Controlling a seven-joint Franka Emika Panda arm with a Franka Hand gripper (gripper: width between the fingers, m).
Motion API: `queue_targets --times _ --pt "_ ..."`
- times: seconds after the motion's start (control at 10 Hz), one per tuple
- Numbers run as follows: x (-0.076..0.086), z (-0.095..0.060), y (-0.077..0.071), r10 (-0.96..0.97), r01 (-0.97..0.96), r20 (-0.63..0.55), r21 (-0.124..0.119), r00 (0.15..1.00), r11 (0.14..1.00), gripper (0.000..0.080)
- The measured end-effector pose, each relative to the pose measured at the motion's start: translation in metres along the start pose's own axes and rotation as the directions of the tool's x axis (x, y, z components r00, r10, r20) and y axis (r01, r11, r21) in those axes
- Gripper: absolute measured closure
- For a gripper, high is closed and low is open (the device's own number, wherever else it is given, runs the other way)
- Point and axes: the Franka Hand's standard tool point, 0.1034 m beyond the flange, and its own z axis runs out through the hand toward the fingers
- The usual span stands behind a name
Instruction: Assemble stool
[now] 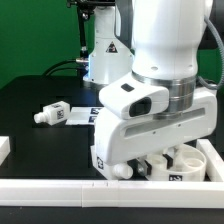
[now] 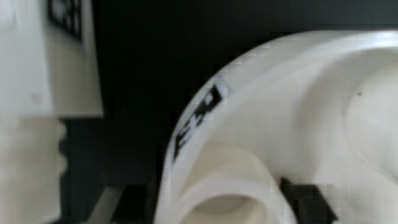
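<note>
Seat (image 1: 192,160) sits in the lower right of the exterior frame, tucked against the white rail (image 1: 60,187) that runs along the bottom edge and turns up the right side. We only see part of its curved rim, because the gripper (image 1: 150,170) hangs right over it and hides the rest, so we can't tell its tilt from there. In the wrist view the seat (image 2: 329,90) fills most of the picture as a broad white curve with a black-and-white tag on its rim band. The loose leg (image 1: 52,113) lies on its side on the black table (image 1: 40,90), left of centre in the exterior frame and well apart from seat and gripper. Its long axis runs roughly left-right across the frame, with the exterior view's left end a bit lower. The narrow peg end points to that left and a tag face is turned toward the camera. In the wrist view the gripper (image 2: 214,205) has a dark finger on each side of a white rounded part (image 2: 222,195), and one of the fingers (image 2: 306,200) looks to be right against it. We can't tell whether that part is a leg or seat rim, nor whether the jaws are actually clamped on it.
</note>
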Motion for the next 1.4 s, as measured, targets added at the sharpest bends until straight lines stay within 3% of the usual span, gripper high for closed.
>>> queue_targets --times 0.6,0.7,0.8,0.9,1.0,1.2,1.4 --pt "0.013 0.003 0.003 0.062 -0.063 -0.028 -0.012 0.998 0.998 0.0479" --pt "0.012 0.003 0.003 0.062 -0.062 -0.027 -0.012 0.998 0.998 0.0354" --pt "0.012 0.003 0.002 0.062 -0.062 -0.027 -0.012 0.998 0.998 0.0354" --pt "0.012 0.003 0.002 0.062 -0.062 -0.027 -0.012 0.998 0.998 0.0226" --pt "0.013 0.000 0.003 0.061 -0.061 -0.027 -0.012 0.998 0.998 0.0173" --pt "0.001 -0.040 0.011 0.049 -0.049 -0.005 0.006 0.999 0.999 0.0154" --pt "-0.012 -0.051 0.009 0.068 -0.068 0.001 0.015 0.998 0.998 0.0151"
